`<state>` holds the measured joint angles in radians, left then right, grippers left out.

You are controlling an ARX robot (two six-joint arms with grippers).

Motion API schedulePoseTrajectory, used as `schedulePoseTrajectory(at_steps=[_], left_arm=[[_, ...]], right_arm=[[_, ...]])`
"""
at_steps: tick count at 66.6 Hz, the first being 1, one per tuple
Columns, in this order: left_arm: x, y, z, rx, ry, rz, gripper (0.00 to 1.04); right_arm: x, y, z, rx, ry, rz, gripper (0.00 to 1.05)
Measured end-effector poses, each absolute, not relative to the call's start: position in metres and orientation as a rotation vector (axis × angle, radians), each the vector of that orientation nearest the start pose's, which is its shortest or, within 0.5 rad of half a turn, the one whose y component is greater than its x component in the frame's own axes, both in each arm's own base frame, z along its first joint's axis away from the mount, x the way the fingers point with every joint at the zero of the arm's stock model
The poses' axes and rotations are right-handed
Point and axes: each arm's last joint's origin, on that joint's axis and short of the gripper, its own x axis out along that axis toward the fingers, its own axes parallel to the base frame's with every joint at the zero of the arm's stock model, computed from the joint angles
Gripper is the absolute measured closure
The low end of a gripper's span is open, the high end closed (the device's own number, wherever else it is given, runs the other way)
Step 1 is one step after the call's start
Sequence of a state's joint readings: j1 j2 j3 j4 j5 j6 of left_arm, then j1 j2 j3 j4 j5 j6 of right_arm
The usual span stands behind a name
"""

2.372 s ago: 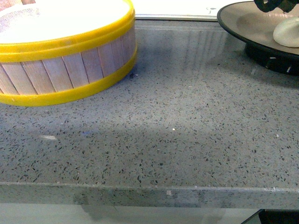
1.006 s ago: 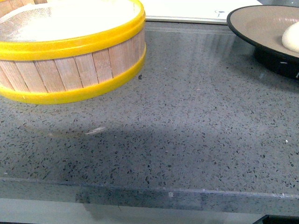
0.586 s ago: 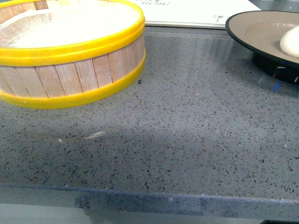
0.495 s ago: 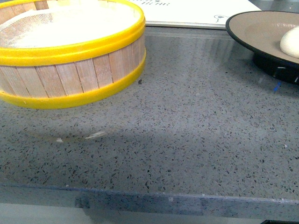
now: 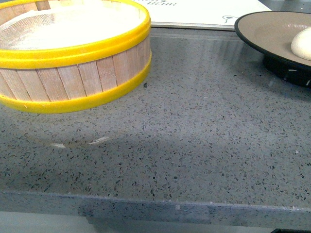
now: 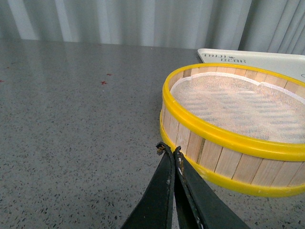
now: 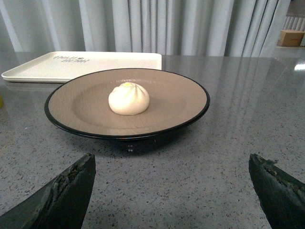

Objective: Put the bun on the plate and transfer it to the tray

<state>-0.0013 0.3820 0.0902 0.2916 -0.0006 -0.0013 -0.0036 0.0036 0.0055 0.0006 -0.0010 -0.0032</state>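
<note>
Sitting on the plate, bun faces spread right fingers; left fingers pinched beside steamer.

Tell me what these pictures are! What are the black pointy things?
It is a robot with two arms, each ending in a black pincher called a gripper. One picture comes from a camera on its body, the other two from its wrists. The left gripper is closed, beside a yellow-rimmed wooden steamer basket. The right gripper is wide open, facing a steamed bun on a brown plate. Behind lies a white tray. Everything rests on a grey speckled counter. Neither gripper holds anything.
</note>
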Motion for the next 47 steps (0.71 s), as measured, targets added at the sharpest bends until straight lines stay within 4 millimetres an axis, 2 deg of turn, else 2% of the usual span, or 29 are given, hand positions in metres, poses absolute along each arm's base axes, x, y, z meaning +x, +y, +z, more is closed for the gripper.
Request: schedulePoseTrajectory(at_steps=[31, 47], left_arm=[[0.112, 0.0, 0.173, -0.002, -0.004, -0.001, 1.01], [0.108, 0.0, 0.175, -0.002, -0.03, -0.001, 1.01]], right_arm=[[0.098, 0.0, 0.165, -0.003, -0.002, -0.003, 0.09], [0.098, 0.0, 0.165, -0.003, -0.002, -0.003, 0.09]])
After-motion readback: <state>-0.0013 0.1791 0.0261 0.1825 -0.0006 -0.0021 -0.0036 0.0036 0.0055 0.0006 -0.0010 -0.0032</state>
